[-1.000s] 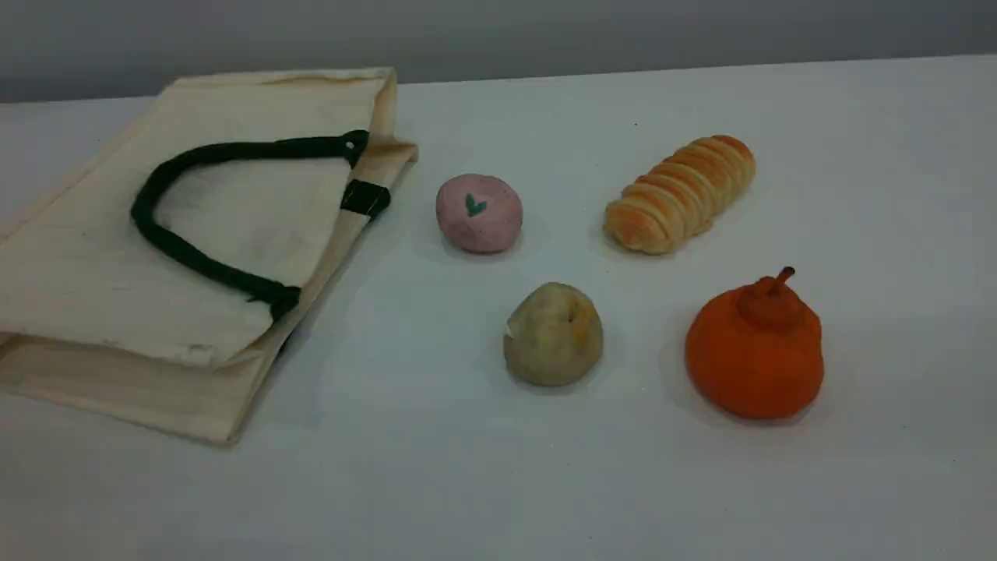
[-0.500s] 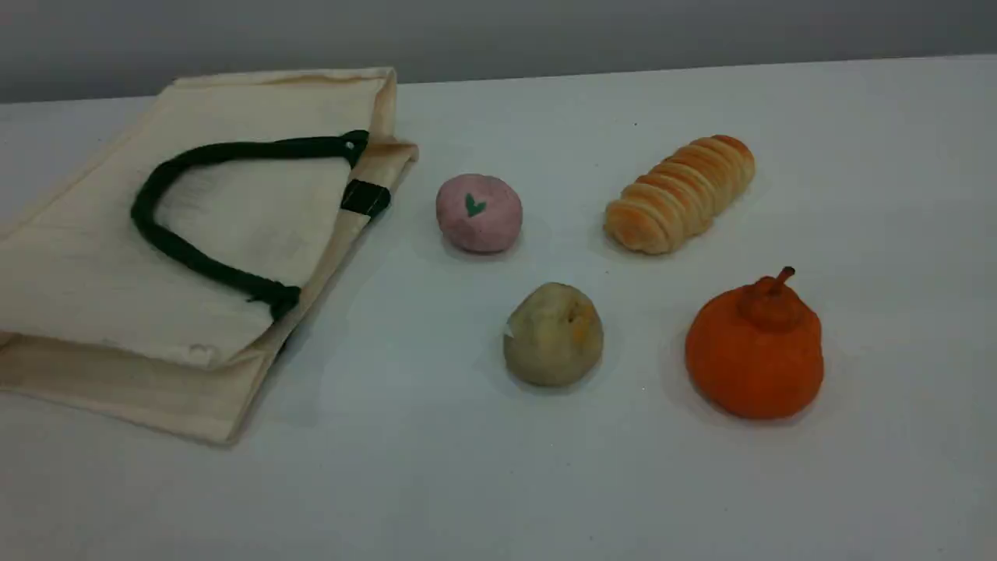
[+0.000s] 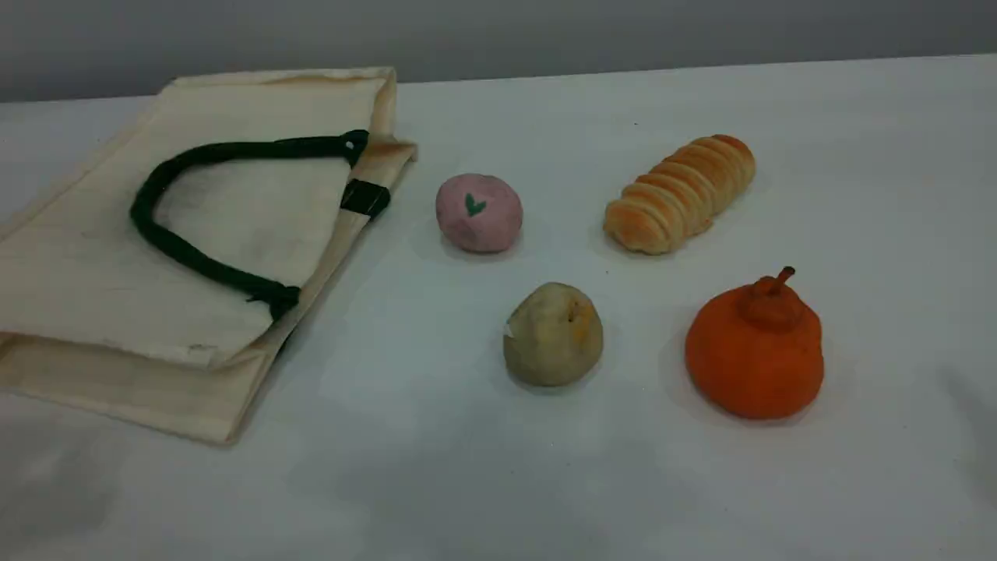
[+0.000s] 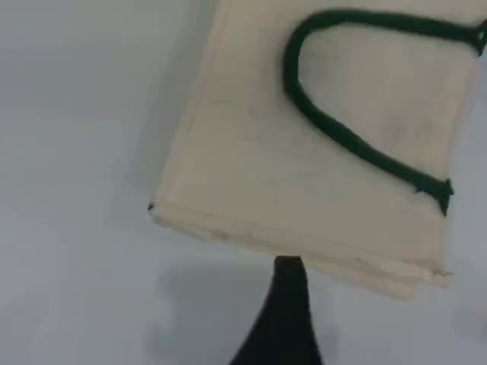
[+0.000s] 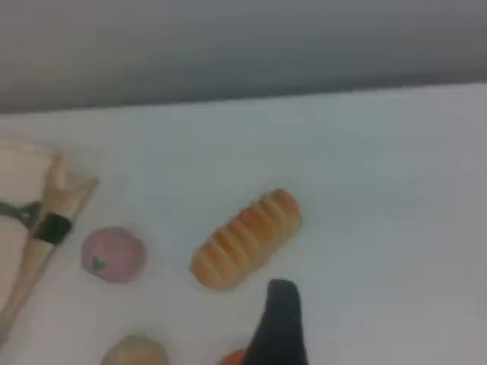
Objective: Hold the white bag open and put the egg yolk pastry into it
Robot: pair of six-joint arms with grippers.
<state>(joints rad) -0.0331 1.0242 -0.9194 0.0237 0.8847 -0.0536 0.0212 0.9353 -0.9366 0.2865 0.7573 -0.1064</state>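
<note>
Left gripper (image 4: pixel 287 300): one dark fingertip shows at the bottom of its wrist view. Its jaws are closed and hold nothing. It hovers just beside the lower edge of the large cream-white canvas tote bag (image 4: pixel 304 175).

Right gripper (image 5: pixel 280 319): likewise closed and bare, poised over the foods (neither arm enters the scene view).

Bag: flat and closed at the scene's left, with the dark green rope handle (image 3: pixel 181 251) lying on top.

Egg yolk pastry (image 3: pixel 553 335), a rounded dull beige-yellow lump: on the white table (image 3: pixel 467 483), lower centre, well apart from the bag.

Bystanders: pink ball with green mark (image 3: pixel 478 212), ridged golden bread roll (image 3: pixel 679 193), orange stemmed fruit (image 3: pixel 754 351).

Progress: nothing done. The bag has yet to be opened, and the pastry grasped and deposited.
</note>
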